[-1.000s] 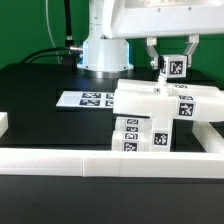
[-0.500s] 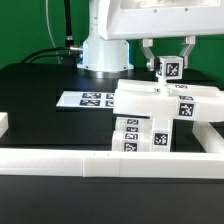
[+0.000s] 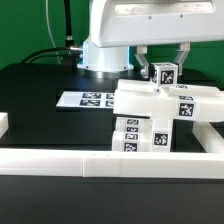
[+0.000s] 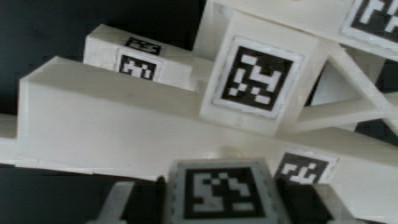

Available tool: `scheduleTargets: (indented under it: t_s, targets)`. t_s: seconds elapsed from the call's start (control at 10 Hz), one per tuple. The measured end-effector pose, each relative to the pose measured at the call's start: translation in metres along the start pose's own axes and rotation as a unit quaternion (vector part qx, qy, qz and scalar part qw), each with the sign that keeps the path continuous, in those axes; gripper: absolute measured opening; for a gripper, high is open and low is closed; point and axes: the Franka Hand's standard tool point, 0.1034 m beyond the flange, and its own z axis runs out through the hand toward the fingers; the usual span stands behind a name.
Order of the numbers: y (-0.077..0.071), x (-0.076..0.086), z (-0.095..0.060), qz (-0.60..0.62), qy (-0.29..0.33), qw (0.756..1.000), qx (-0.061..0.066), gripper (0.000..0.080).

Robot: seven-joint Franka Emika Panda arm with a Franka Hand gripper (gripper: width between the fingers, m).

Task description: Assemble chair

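Hanging just above the back edge of the chair (image 3: 165, 100), the gripper (image 3: 164, 66) pinches a short square post (image 3: 164, 73) between its two fingers, with the jaws set narrow against the post's sides. The post stands upright and its black-and-white tag faces the exterior camera. Its lower end sits at the chair's top panel, but whether the two touch cannot be told.

The chair is a joined white body, with a broad panel lying across tagged blocks (image 3: 130, 136). In front of the chair runs the long low border rail (image 3: 90, 163), close to its blocks. The marker board (image 3: 85, 99) lies flat on the black table (image 3: 35, 105), just off the chair toward the exterior view's left.

From the wrist, the held post (image 4: 222, 188) fills the near edge, with the chair's tagged panels (image 4: 260, 80) right beyond it.
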Motion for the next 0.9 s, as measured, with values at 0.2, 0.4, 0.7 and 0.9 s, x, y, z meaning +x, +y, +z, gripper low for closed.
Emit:
scheduleTargets:
  t_s: [0.2,0.4,0.7,0.9]
  targets:
    - [-0.0037,0.0002,0.0005,0.005,-0.001,1.000,0.001,0.0285]
    - [-0.0054,-0.0011,0.0016,0.018,-0.002,1.000,0.001,0.0285]
    - [-0.0077,-0.0051,0.0039,0.043,-0.006,0.999,0.002,0.0285]
    - [-0.0088,-0.0067,0.0082,0.046,-0.005,0.999,0.000,0.0285]
